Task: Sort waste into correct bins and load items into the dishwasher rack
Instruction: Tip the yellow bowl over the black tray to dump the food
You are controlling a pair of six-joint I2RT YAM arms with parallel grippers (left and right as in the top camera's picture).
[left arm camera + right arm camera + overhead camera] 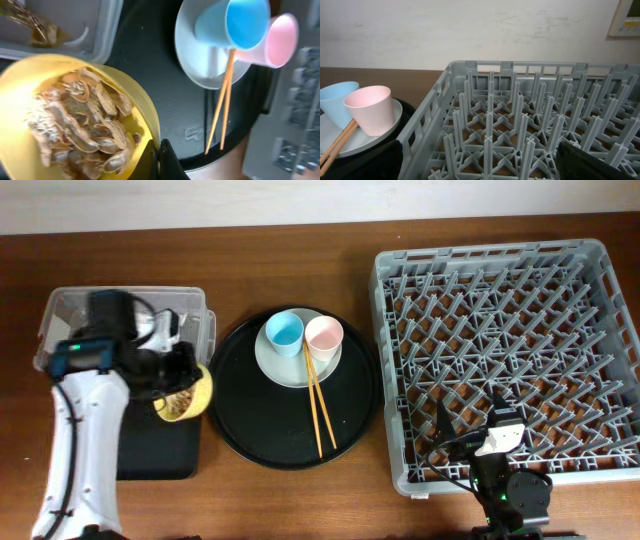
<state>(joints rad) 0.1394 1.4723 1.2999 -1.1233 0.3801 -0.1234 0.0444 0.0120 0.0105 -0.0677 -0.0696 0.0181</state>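
My left gripper is shut on the rim of the yellow bowl, which holds beige food scraps. In the overhead view the bowl hangs tilted between the clear tub and the shallow black tray. The blue cup and pink cup stand on the grey-green plate, and the chopsticks lie across it. My right gripper is open and empty above the front left corner of the dishwasher rack. Something brownish lies in the tub.
The plate sits on a large round black tray between the bins and the rack. My left arm covers part of the tub and of the shallow black tray. The rack's upright pegs stand right under my right gripper.
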